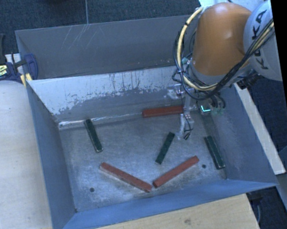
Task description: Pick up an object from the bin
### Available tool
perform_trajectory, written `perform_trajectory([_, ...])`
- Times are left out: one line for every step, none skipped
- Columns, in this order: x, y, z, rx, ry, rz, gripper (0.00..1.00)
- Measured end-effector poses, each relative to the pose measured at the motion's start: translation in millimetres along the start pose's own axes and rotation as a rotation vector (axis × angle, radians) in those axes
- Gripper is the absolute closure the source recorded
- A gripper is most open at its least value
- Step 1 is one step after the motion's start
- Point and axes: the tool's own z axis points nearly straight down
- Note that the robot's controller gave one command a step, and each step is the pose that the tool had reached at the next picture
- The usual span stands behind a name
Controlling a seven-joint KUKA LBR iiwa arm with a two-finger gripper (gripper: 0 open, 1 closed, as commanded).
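While the gripper (pixel 187 133) hangs low in the right half of the bin (pixel 55 168), your nearest candidate is the middle green stick (pixel 165 148). Its far end sits just left of the gripper's tip, and the rest runs off to the near-left. Long axis is diagonal, far-right to near-left, so my read is you close across that diagonal after a small shift left and nearer, toward the stick's middle. You can't tell from this angle whether the gripper is spread or pressed together. The far red stick (pixel 162 111) lies left-to-right along the foot of the far wall. Its right end is up by the gripper's body, just far of the tip, and being so close to the wall likely makes it an awkward grab. The right green stick (pixel 214 152) lies near-right of the gripper, apart from it, running roughly far-to-near beside the right wall. The left red stick (pixel 124 177) and right red stick (pixel 175 172) make a V at the near side, clear of the gripper. The left green stick (pixel 93 135) is well apart.
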Motion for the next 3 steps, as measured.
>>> perform_trajectory([-5.8,5.7,121.6,0.000,0.001,-0.078,0.00])
perform_trajectory([67.0,-16.0,117.5,0.002,-0.006,-0.285,0.00])
perform_trajectory([64.7,-15.2,116.2,0.002,-0.013,-0.286,1.00])
